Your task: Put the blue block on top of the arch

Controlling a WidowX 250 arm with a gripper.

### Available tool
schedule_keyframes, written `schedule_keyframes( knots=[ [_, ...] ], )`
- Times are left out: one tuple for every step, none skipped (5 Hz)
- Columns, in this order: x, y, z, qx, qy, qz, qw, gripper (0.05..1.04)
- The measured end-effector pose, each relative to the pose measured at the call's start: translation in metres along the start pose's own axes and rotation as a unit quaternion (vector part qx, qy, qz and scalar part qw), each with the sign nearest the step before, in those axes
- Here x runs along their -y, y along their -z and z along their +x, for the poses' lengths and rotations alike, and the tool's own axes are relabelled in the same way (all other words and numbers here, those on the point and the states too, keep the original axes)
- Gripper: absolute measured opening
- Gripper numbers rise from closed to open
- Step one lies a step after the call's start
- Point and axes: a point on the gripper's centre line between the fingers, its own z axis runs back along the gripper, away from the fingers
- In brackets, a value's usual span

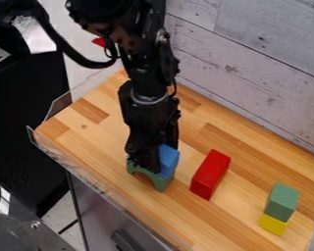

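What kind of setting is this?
Likely a robotics lab's manipulation test station: a black robot arm works over a wooden tabletop with low clear edging, and plain coloured toy blocks, such as the red block, are set out on it.

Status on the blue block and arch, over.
Gripper down at blue block, grip unclear. Block on or just above green arch. Red block nearby, apart from the arch, seemingly not in the way.
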Motion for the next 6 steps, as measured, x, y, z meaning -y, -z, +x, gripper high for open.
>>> schedule_keyframes(
  knots=[
    [0.0,0.001,0.001,-0.006,-0.003,0.002,1.0,0.622],
    [-0.006,0.008,0.0,-0.015,-0.002,0.024,0.9996,0.914],
    [0.0,0.005,0.0,-0.012,0.006,0.02,0.9997,1.006],
    [0.007,-0.013,0.002,0.019,0.025,0.012,0.9994,1.0],
    [0.014,-0.04,-0.008,0.044,0.057,-0.005,0.9974,1.0],
    [0.03,-0.062,-0.031,0.041,0.151,-0.015,0.9876,1.0]
  ],
)
